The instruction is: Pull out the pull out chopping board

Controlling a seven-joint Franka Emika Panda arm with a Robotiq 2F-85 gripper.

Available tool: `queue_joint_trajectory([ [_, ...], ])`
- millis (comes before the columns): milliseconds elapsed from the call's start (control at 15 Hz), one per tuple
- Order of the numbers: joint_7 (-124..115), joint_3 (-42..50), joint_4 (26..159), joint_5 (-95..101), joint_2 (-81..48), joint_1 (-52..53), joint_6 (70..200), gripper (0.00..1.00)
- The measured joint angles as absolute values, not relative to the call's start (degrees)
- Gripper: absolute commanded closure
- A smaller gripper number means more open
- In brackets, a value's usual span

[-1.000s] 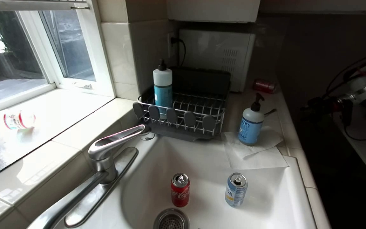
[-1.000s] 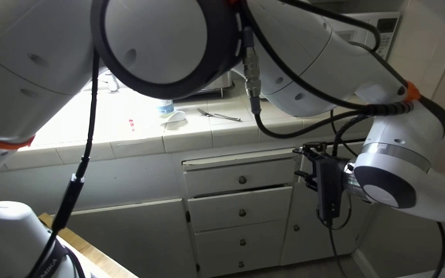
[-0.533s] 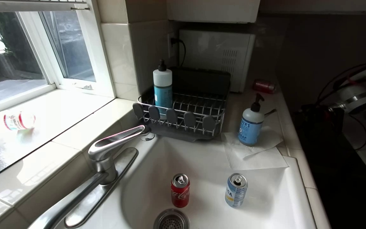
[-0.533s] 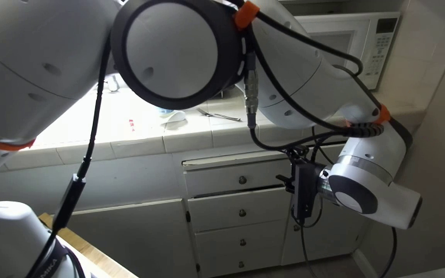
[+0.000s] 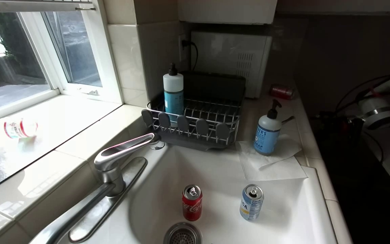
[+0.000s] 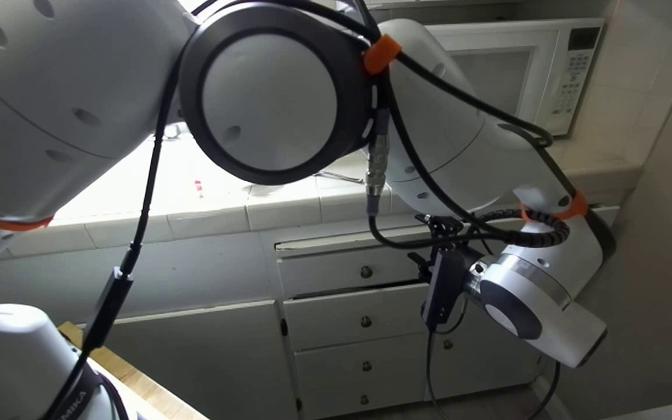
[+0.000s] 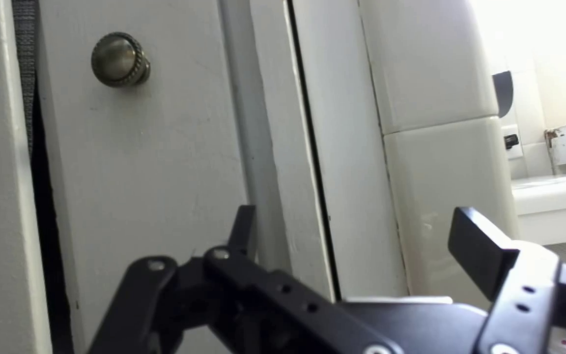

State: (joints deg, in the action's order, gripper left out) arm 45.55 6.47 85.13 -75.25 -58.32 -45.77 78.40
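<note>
The chopping board (image 6: 342, 242) shows in an exterior view as a pale, painted strip, dark at one end, between the tiled table (image 6: 213, 220) and the top drawer (image 6: 324, 275). The claw (image 7: 361, 236) stands spread wide; whether it touches anything is hard to tell.

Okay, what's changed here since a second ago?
In an exterior view, the wrist moved left, so the open jaws overlap the top drawer, while the elbow sank. Nothing visibly grasped. The likely chopping board above that drawer stayed put, as did the red can and blue can in the sink.
</note>
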Motion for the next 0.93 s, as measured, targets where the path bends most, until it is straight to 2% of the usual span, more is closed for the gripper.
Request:
queue_joint_trajectory([
  [400,46.07,6.54,84.89,-75.41,-58.35,-45.64,77.94,0.0],
  [933,50.29,6.51,79.72,-77.56,-62.49,-46.85,71.16,0.0],
])
